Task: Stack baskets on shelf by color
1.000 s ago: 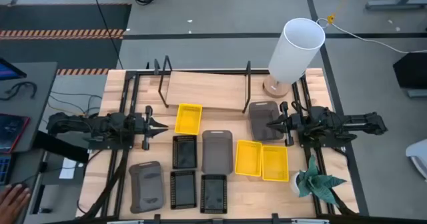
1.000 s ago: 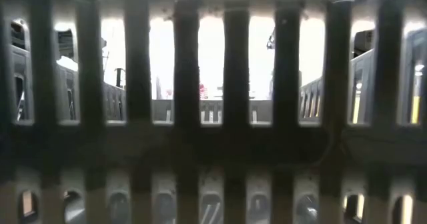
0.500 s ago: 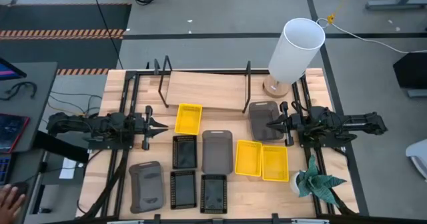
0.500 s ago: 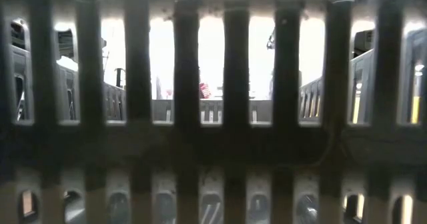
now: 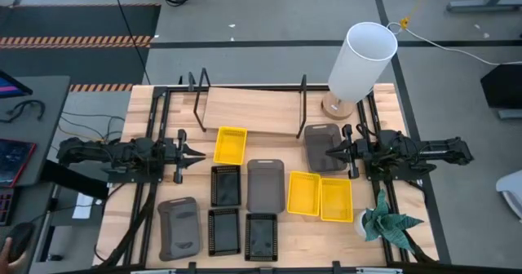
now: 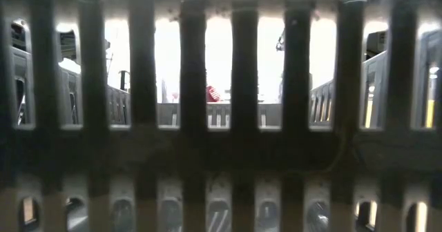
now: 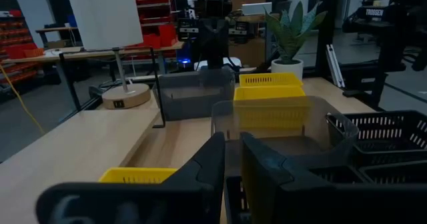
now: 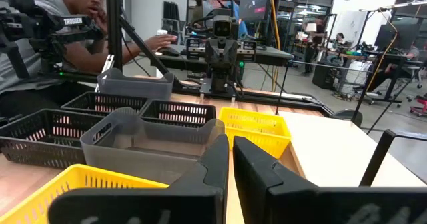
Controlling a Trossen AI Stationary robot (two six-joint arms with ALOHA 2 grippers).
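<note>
The right jaws are pressed together and the left ones slightly open, with nothing between them: the left gripper (image 5: 198,154) hangs low over the left side of the surface with its tips pointing inward, just beside a yellow basket (image 5: 230,144), and the right gripper (image 5: 329,152) mirrors it from the right side, its tips over a dark grey basket (image 5: 320,147). From where I stand, the job looks as though it has not begun. The shelf (image 5: 249,110), a pale board between black wire end frames along the far edge of the surface, carries nothing at all; the yellow basket by the left arm only lies against its near edge, on the slats. Everything else is spread loose over the middle and near part of the surface: a second dark grey basket (image 5: 265,184) in the centre, a third (image 5: 179,228) toward the near left corner, three black mesh baskets (image 5: 226,184) grouped around the centre and near edge, and two more yellow baskets (image 5: 320,196) side by side toward the near right. No two of any colour are nested yet. So all of the sorting is left, I judge: three yellows, three greys and three blacks to be gathered into like piles and set on the board. A white lamp (image 5: 359,62) stands at the far right corner and a small potted plant (image 5: 383,223) at the near right, both clear of the shelf.
</note>
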